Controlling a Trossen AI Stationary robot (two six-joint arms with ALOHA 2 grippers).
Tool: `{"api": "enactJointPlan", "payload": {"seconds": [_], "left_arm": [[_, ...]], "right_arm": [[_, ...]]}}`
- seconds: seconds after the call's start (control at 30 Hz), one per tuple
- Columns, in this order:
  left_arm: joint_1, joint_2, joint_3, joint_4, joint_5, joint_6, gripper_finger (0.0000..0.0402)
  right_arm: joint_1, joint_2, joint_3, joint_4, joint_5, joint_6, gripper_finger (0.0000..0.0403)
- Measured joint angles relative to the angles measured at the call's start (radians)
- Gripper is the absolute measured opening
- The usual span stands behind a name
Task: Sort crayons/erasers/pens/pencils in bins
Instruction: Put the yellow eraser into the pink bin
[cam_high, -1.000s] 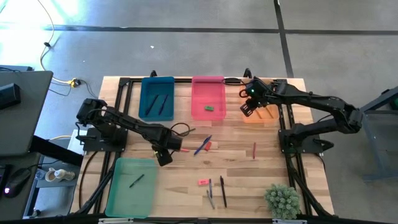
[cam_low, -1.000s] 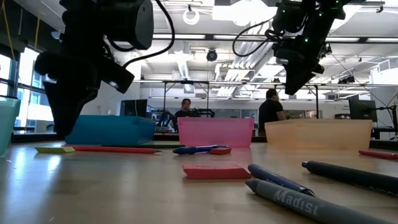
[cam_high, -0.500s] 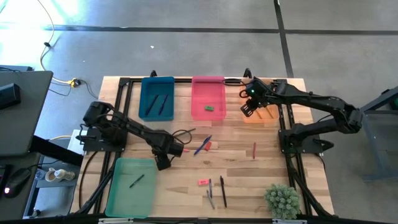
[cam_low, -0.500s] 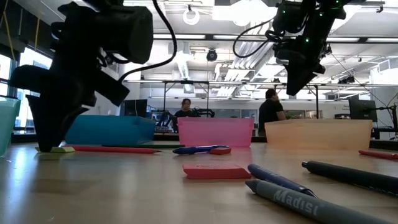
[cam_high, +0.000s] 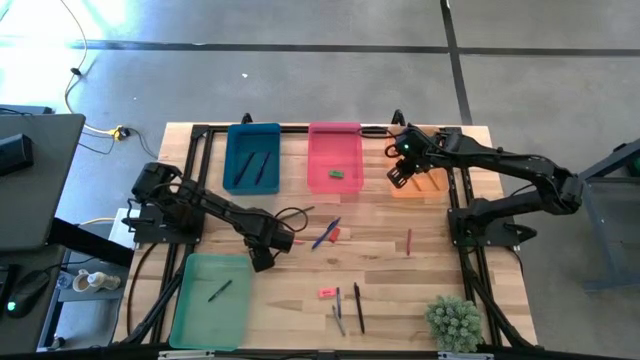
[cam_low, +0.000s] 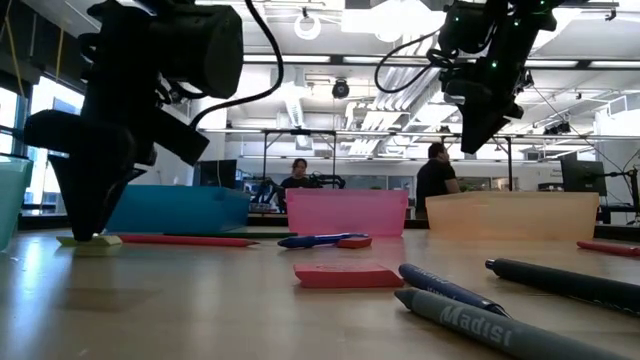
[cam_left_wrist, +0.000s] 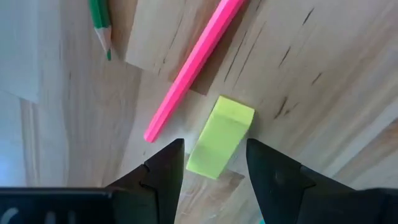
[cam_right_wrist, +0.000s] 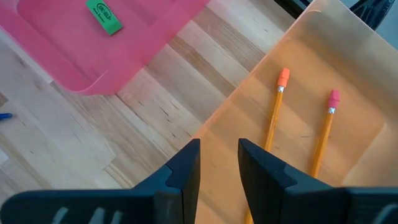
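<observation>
High view: on the left of the wooden surface (cam_high: 400, 300) sits my light green bin (cam_high: 212, 300) holding a single crayon (cam_high: 220, 290). Just beside its far right corner my left end effector (cam_high: 265, 255) is down at the surface, fingers (cam_left_wrist: 165, 171) parted on either side of the yellow eraser (cam_left_wrist: 220, 137) but not pressed against it, a pink pencil (cam_left_wrist: 193, 65) lying just beside. Farther along, the blue bin (cam_high: 253, 158) holds two pens (cam_high: 250, 168) and the pink bin (cam_high: 334, 158) holds the green eraser (cam_high: 335, 173). My right end effector (cam_high: 405, 172) hangs above the near edge of the orange bin (cam_high: 420, 180), fingers (cam_right_wrist: 186, 171) slightly apart, gripping nothing, over two orange pencils (cam_right_wrist: 273, 109).
</observation>
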Motion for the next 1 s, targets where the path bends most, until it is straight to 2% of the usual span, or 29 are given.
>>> {"api": "enactJointPlan", "payload": {"seconds": [0.47,0.63,0.77,0.87,1.0], "left_arm": [[0.019,0.021,-0.011,0.015,-0.011,0.095,0.0161],[0.046,0.017,-0.047,0.059,0.083,0.109,0.0161],[0.049,0.016,-0.051,0.071,0.09,0.121,0.0159],[0.048,0.016,-0.052,0.076,0.09,0.122,0.0146],[0.047,0.016,-0.053,0.088,0.09,0.129,0.0106]], "right_arm": [[0.0,0.0,0.0,0.0,0.0,0.0,0.0098],[0.0,0.0,0.0,0.0,0.0,0.0,0.0098],[0.0,0.0,0.0,0.0,0.0,-0.002,0.0098],[0.0,0.0,0.0,0.0,0.0,-0.003,0.0098],[0.0,0.0,0.0,0.0,0.0,-0.003,0.0098]]}}
